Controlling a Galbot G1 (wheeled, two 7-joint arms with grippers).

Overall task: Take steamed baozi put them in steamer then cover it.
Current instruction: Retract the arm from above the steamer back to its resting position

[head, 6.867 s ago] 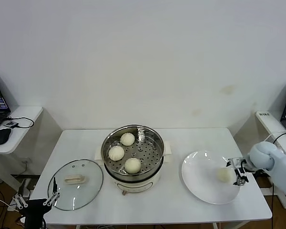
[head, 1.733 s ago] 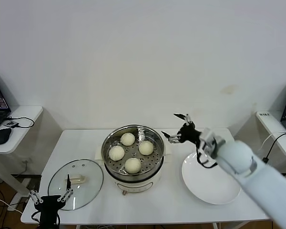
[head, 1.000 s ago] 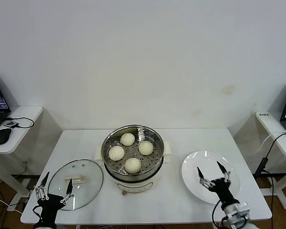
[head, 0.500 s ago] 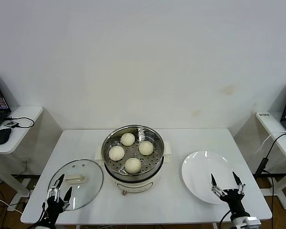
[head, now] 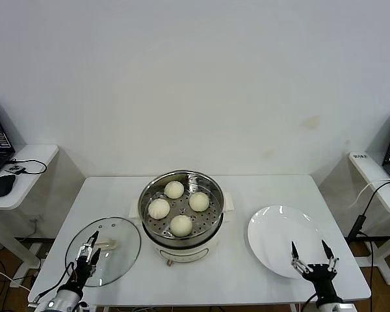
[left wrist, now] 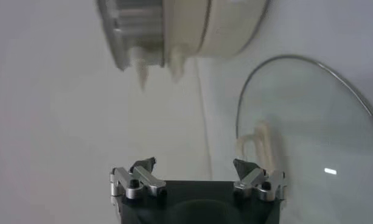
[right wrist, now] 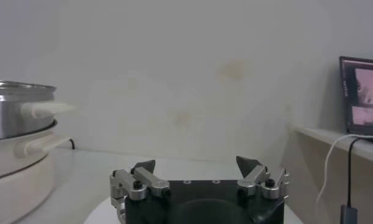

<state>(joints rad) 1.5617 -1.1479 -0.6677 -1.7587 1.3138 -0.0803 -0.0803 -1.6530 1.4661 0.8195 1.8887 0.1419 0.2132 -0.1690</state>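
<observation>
Four cream-white baozi (head: 181,225) lie on the perforated tray of the steel steamer (head: 213,197) at the table's middle. The glass cover (head: 120,246) with its cream handle (head: 104,244) lies flat on the table left of the steamer. My left gripper (head: 88,249) is open and empty, at the cover's near-left part, just short of the handle. In the left wrist view the cover (left wrist: 308,122), its handle (left wrist: 257,141) and the steamer's base (left wrist: 192,30) show ahead of the left gripper (left wrist: 194,165). My right gripper (head: 310,257) is open and empty at the plate's near edge.
An empty white plate (head: 279,237) lies right of the steamer. Side desks stand at both sides, with a laptop and mouse (head: 1,184) on the left one. In the right wrist view the steamer (right wrist: 16,115) shows large at the left edge.
The fourth baozi went from the plate into the steamer and the right arm drew back to the near edge. Over the last second the left gripper came down over the cover toward its handle.
</observation>
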